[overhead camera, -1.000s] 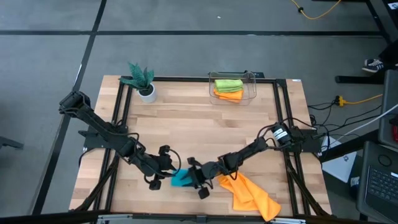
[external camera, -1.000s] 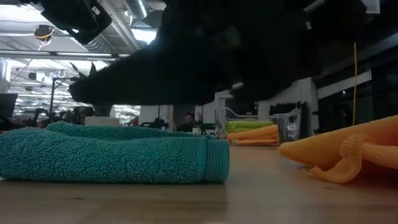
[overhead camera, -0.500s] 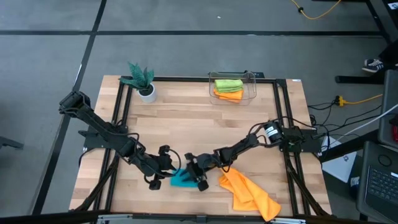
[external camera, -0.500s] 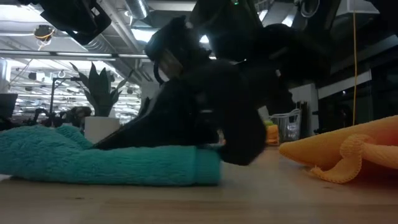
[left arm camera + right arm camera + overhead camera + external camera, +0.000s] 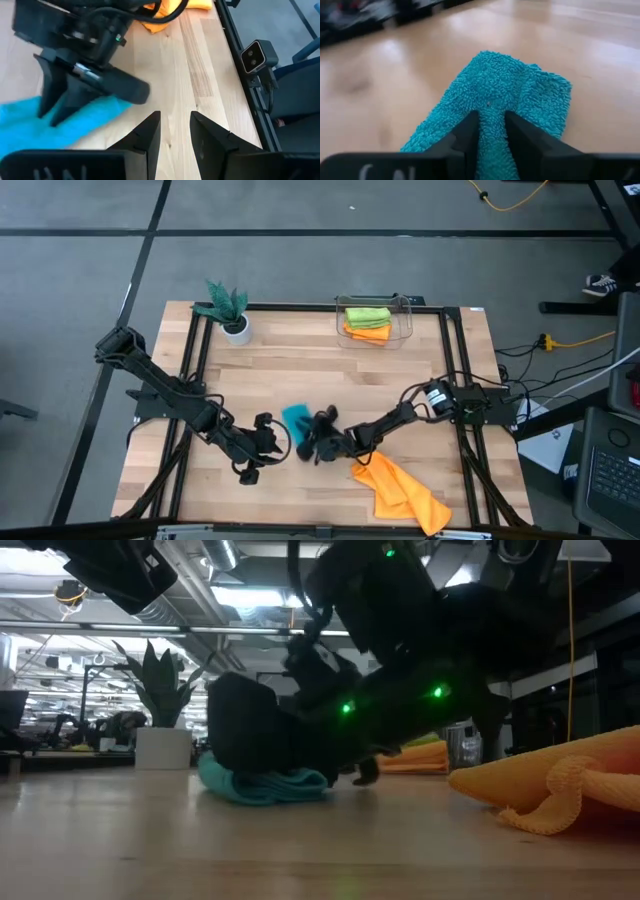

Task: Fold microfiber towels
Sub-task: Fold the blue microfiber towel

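Note:
The teal-blue towel (image 5: 296, 418) lies bunched on the wooden table left of its middle; it also shows in the low view (image 5: 265, 785). My right gripper (image 5: 308, 434) is shut on its near end (image 5: 491, 122). My left gripper (image 5: 275, 445) is partly open and empty just left of the towel, above bare wood (image 5: 175, 122). An orange towel (image 5: 400, 490) lies crumpled at the near right. A lime green towel (image 5: 366, 313) lies folded on another orange towel (image 5: 367, 332) in the clear bin. My right gripper pinches a raised fold of the teal towel (image 5: 492, 107) at its near end between its two fingers. The fingers come low and nearly level from the table's near right side. The rest of the towel spreads away from the fingertips and lies slack on the table (image 5: 540, 100).
A clear plastic bin (image 5: 405, 315) stands at the far edge, a small plant in a white pot (image 5: 236, 328) at the far left. Black frame rails (image 5: 452, 380) run along the table's sides. Bare wood lies between the towel and the bin.
My right gripper has come down on the flat folded teal towel near the table's near edge, taken hold of it and drawn it toward the far edge. The towel has slid away from the near edge and bunched up.

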